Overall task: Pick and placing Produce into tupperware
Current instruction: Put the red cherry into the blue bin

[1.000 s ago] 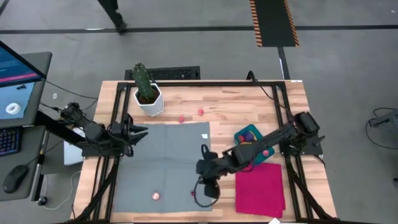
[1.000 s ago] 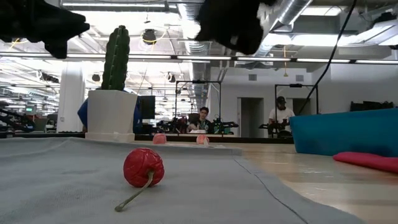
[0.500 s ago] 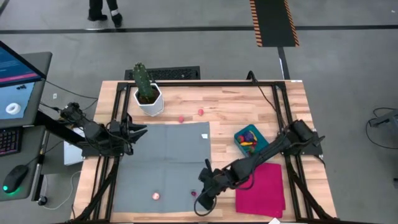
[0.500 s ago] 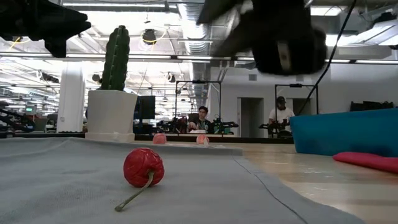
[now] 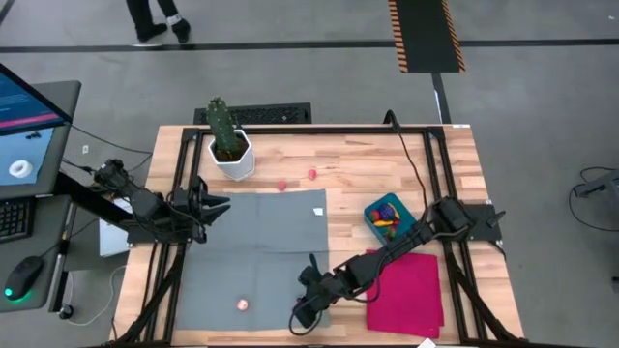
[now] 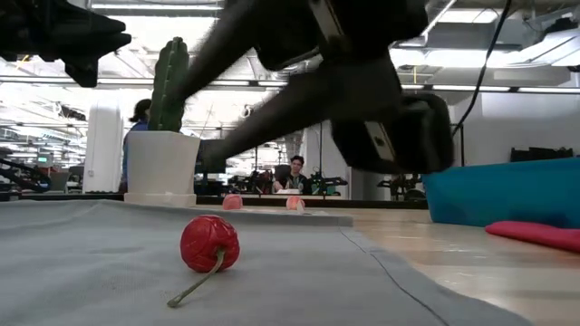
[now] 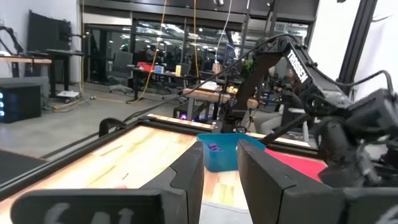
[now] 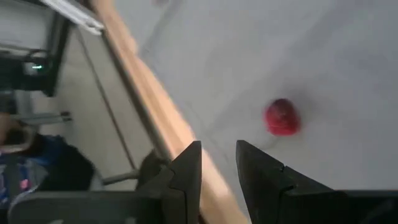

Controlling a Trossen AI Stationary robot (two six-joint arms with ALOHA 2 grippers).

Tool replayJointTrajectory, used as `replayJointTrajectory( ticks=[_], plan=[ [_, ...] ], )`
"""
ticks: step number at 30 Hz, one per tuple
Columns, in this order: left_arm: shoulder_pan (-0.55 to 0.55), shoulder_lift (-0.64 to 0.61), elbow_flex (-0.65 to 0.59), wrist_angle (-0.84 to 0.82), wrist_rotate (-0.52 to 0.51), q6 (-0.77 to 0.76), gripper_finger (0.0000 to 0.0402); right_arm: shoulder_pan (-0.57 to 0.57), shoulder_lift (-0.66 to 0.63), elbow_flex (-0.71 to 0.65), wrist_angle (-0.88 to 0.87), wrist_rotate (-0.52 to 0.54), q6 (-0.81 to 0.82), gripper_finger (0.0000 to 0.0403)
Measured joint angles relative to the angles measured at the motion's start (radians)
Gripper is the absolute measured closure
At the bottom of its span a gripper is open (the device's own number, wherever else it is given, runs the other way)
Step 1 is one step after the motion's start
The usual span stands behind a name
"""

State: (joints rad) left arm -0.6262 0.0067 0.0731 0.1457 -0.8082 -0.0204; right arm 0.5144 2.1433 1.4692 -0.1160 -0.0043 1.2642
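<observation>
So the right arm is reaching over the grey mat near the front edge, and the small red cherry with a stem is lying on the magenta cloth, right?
Not quite. The small red cherry with a stem lies on the grey mat, not the magenta cloth; the low view shows it. The right arm's fingers do reach over that mat near the front edge.

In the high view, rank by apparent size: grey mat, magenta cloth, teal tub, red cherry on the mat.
1. grey mat
2. magenta cloth
3. teal tub
4. red cherry
</observation>
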Motion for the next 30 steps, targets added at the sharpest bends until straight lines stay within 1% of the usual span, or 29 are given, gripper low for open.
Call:
replayJointTrajectory(
  ticks=[1,4,11,16,24,30],
  plan=[
    [0.000,0.000,0.000,0.003,0.000,0.000,0.0315,0.000,0.000,-0.001,-0.019,0.001,0.004,0.0280],
    [0.000,0.000,0.000,0.003,0.000,0.001,0.0315,0.003,0.021,0.012,-0.004,0.001,0.031,0.0280],
    [0.000,-0.001,0.000,0.003,-0.001,0.002,0.0315,0.003,0.023,0.010,-0.069,-0.003,0.061,0.0280],
    [0.000,-0.001,0.000,0.003,-0.002,0.011,0.0315,0.003,0.024,0.010,-0.080,0.004,0.064,0.0280],
    [0.000,-0.001,0.000,0.003,-0.003,0.010,0.0315,0.003,0.071,0.011,-0.048,-0.021,0.087,0.0280],
    [0.000,-0.001,0.000,0.003,-0.003,0.010,0.0315,0.003,0.072,0.010,-0.039,-0.017,0.083,0.0280]
  ],
)
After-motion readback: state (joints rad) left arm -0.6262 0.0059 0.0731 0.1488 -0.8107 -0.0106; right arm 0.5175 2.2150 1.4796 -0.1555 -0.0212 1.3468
